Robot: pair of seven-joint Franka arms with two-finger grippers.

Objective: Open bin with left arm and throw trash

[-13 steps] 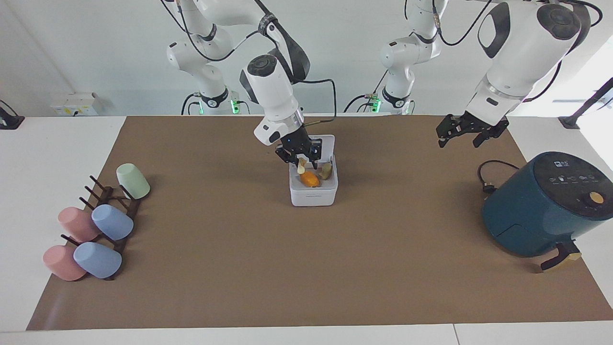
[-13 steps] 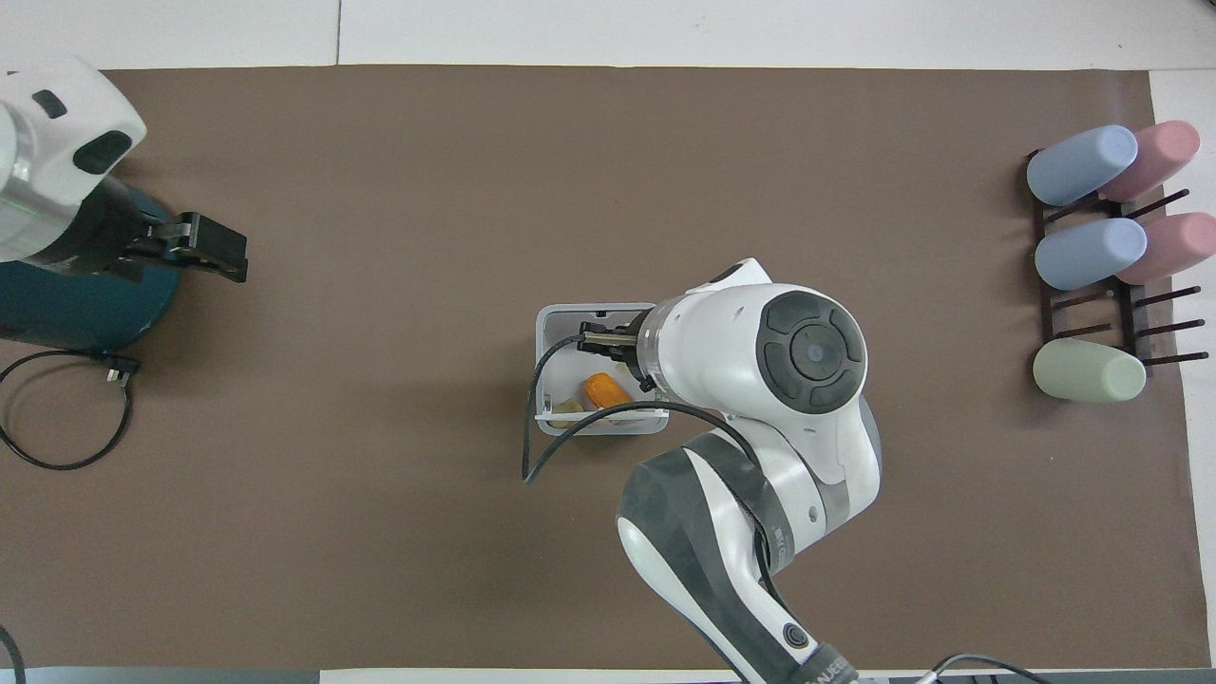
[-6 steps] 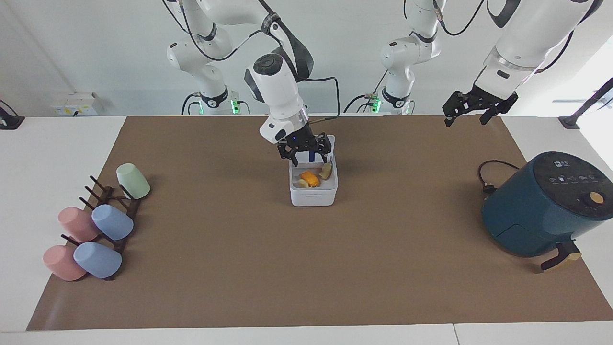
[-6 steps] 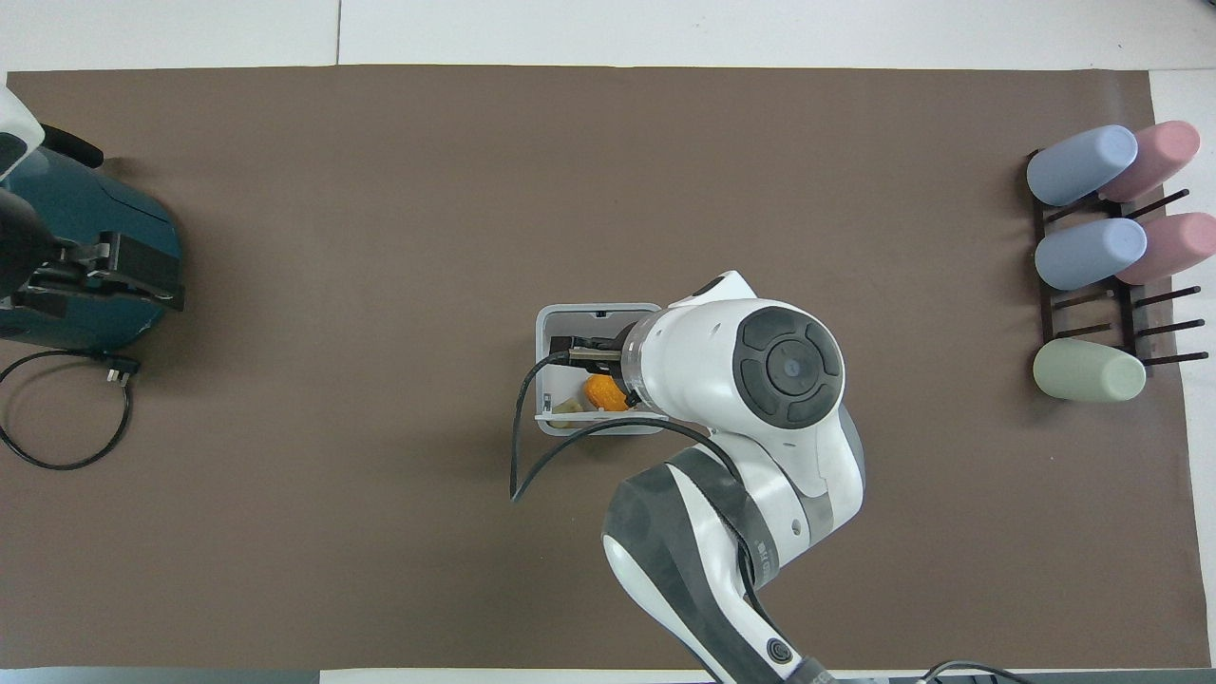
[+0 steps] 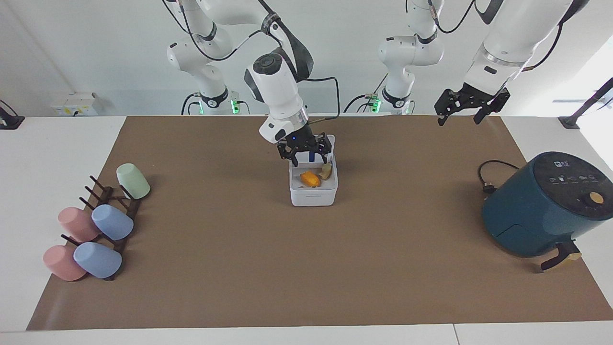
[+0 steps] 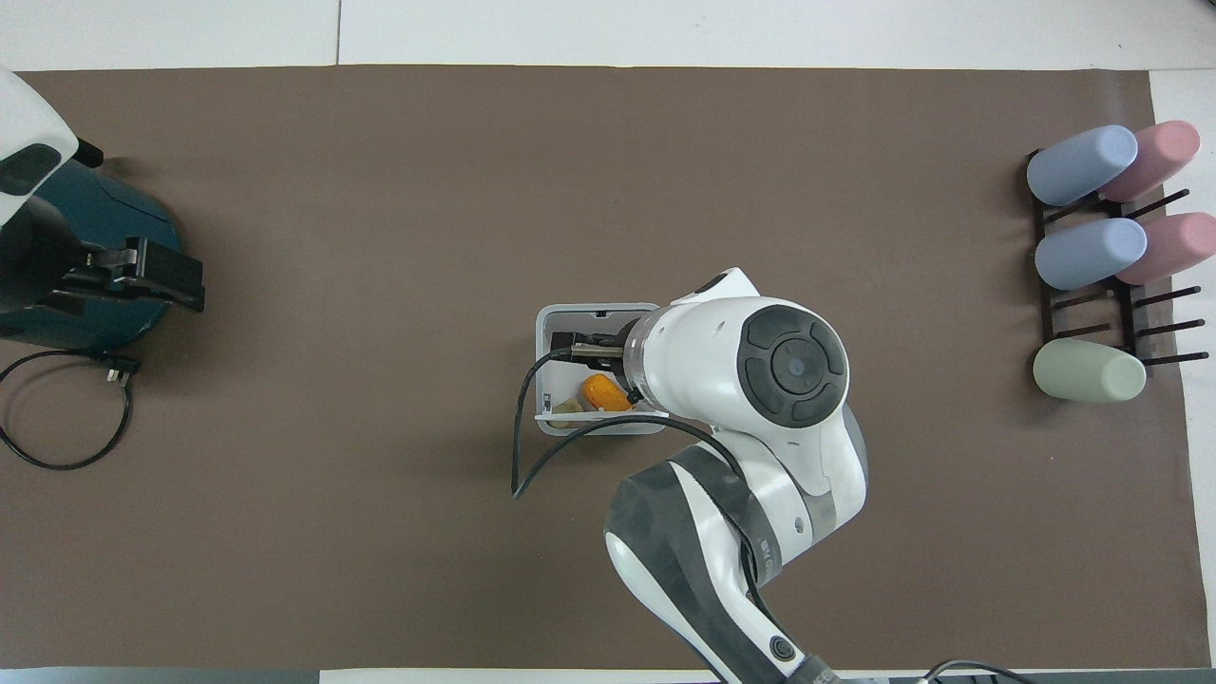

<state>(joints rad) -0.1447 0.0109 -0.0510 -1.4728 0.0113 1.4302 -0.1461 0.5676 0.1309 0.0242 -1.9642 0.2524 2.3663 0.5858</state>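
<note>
**Facing view: bin open, scraps inside, right claw empty above it**

Facing view shows the bin [image 5: 313, 190] standing near the middle of the brown mat on the table [image 5: 14, 191], with its lid [image 5: 326, 142] swung up at the edge nearer the robots. Inside lie the trash pieces: an orange piece [image 5: 310, 179] and a golden-brown bit [image 5: 326, 171] just beside it. From overhead, the orange piece [image 6: 604, 391] and a pale chunk [image 6: 568, 407] show in the bin [image 6: 546, 328], partly covered by the arm.

The right claw [image 5: 304, 152] hangs just over the bin's opening, close to the raised lid, its fingers spread apart and holding nothing. In the overhead view the right claw [image 6: 584, 344] reaches over the bin interior.

The left claw [image 5: 463, 108] is raised in the air over the mat's edge toward the left arm's end of the table, fingers spread and empty; the left arm waits there. Overhead, the left claw [image 6: 142, 280] overlaps the dark teal air fryer [image 6: 85, 214].

The air fryer [image 5: 546, 203] sits at the left arm's end, its black cable [image 5: 491, 175] curled beside it. A rack of pastel cups [image 5: 93, 227] stands at the right arm's end.
</note>
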